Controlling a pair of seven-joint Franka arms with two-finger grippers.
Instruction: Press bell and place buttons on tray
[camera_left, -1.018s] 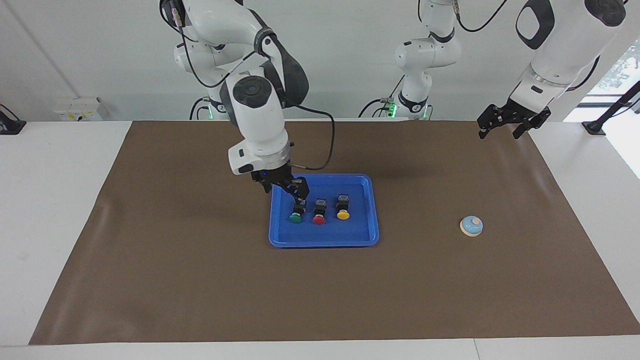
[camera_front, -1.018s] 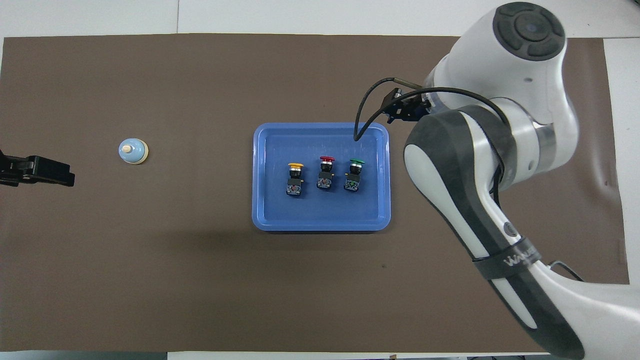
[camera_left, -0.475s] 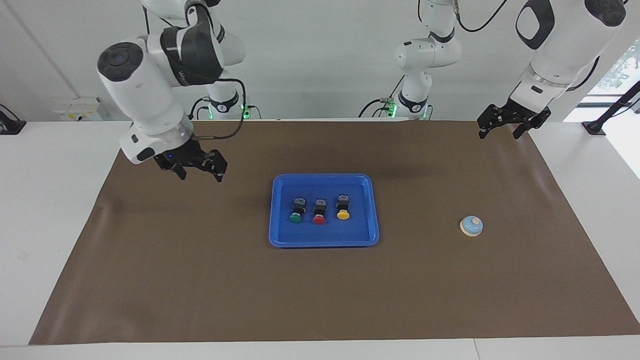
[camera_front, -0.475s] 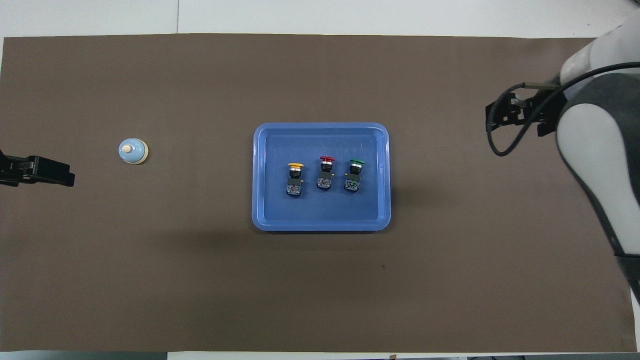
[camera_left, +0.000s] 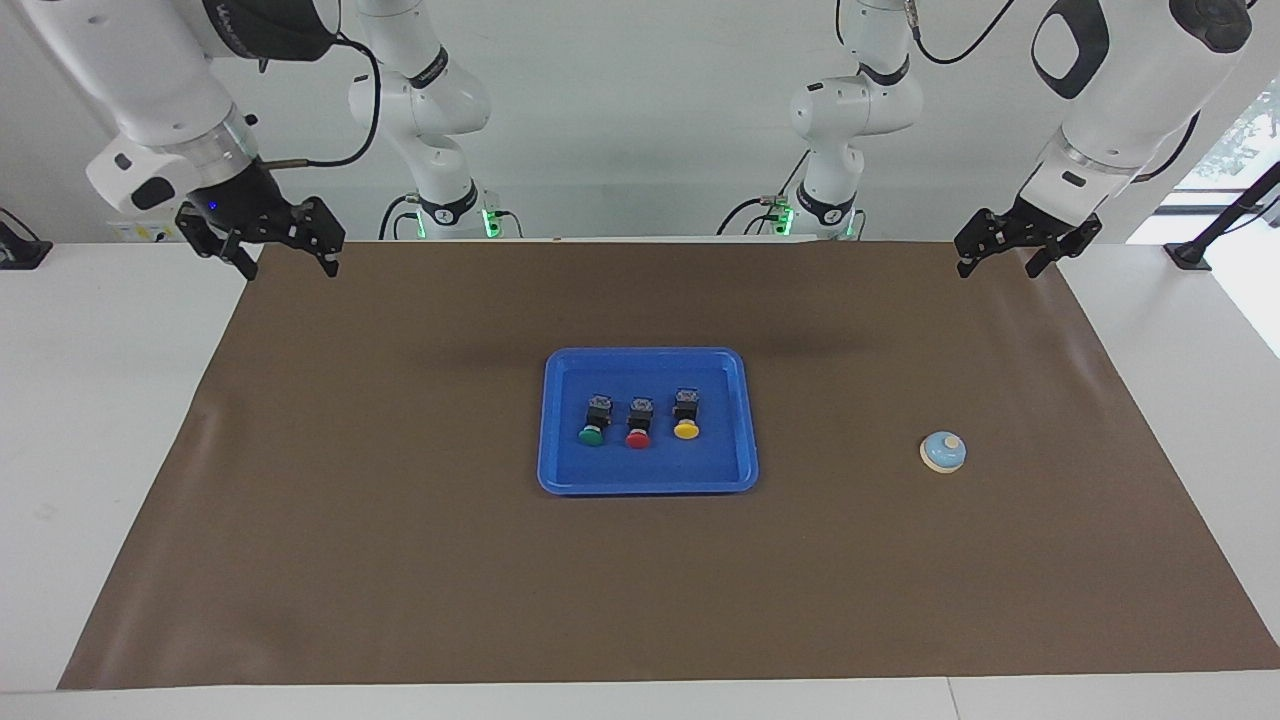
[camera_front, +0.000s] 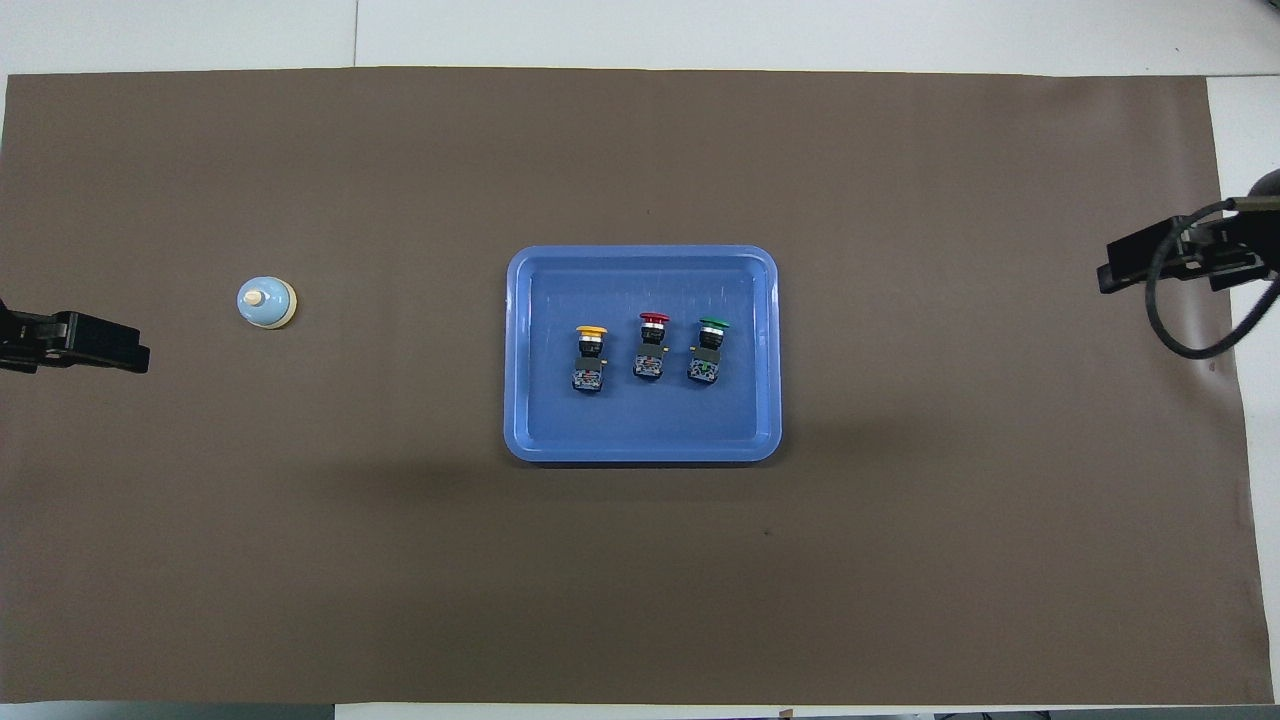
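Observation:
A blue tray (camera_left: 648, 485) (camera_front: 640, 452) sits mid-table. In it, side by side, lie the three buttons: green (camera_left: 592, 430) (camera_front: 710, 345), red (camera_left: 637, 432) (camera_front: 652, 340) and yellow (camera_left: 686, 425) (camera_front: 590, 350). The light-blue bell (camera_left: 943, 452) (camera_front: 266, 302) stands on the mat toward the left arm's end. My right gripper (camera_left: 290, 265) (camera_front: 1110, 275) hangs open and empty over the mat's edge at the right arm's end. Over the mat's edge at the left arm's end, my left gripper (camera_left: 998, 268) (camera_front: 140, 356) waits open, holding nothing.
A brown mat (camera_left: 400, 560) covers most of the white table (camera_left: 100, 400). Apart from the tray and the bell, nothing else lies on the mat.
My right gripper has risen from the green button in the tray and swung away to the right arm's end of the table. The buttons, the bell and the left arm have stayed still.

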